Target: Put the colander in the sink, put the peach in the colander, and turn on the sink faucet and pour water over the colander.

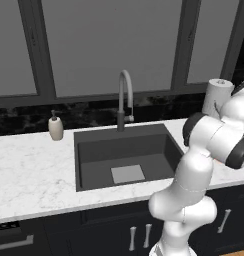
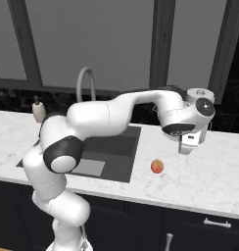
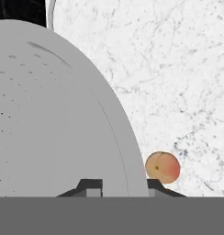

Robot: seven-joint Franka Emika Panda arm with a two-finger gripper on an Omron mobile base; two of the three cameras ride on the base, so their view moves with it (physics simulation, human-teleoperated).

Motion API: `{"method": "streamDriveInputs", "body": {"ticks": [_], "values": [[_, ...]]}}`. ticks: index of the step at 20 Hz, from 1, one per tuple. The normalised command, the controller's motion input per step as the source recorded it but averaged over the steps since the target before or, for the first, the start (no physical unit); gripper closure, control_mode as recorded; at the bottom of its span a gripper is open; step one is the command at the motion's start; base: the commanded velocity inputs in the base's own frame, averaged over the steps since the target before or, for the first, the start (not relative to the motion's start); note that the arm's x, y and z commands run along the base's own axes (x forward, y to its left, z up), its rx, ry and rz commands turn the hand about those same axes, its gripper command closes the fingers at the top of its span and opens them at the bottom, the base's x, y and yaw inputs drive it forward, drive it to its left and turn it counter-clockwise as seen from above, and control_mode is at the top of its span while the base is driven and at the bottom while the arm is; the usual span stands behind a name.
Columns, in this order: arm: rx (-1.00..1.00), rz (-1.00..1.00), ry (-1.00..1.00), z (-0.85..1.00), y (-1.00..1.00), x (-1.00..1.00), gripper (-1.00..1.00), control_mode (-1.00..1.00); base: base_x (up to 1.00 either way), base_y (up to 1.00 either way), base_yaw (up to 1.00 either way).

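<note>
White marble counter (image 2: 209, 171) lay under the claw (image 3: 117, 183), whose tips straddled the colander (image 3: 54, 119) rim, apparently pinching it for carrying. Just beside sat the peach (image 3: 163, 167); the sink (image 2: 114, 147) waited farther left.

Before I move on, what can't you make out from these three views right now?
- Colander: hand view crops it at the left edge; its rim and handle are partly out of frame.
- Gripper: whether it grips the colander; the fingertips are too small in the right base view.
- Sink faucet lever: too small in the left base view.
- Peach: the arm hides its counter spot in the left base view.
</note>
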Motion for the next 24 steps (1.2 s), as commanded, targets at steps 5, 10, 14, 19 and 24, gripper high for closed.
{"method": "streamDriveInputs", "body": {"ticks": [5, 10, 14, 19, 24], "values": [[-0.09, 0.32, -0.03, 0.22, 0.93, -0.22, 1.00, -1.00, 0.00, 0.00, 0.00], [-0.12, 0.29, -0.14, 0.01, 1.00, -0.43, 1.00, -1.00, 0.00, 0.00, 0.00], [-0.16, 0.21, -0.19, 0.00, 0.99, -0.39, 1.00, -1.00, 0.00, 0.00, 0.00], [-0.23, 0.16, 0.01, -0.03, 1.00, -0.04, 1.00, -1.00, 0.00, 0.00, 0.00], [-0.28, 0.16, 0.12, -0.17, 1.00, 0.00, 1.00, -1.00, 0.00, 0.00, 0.00]]}}
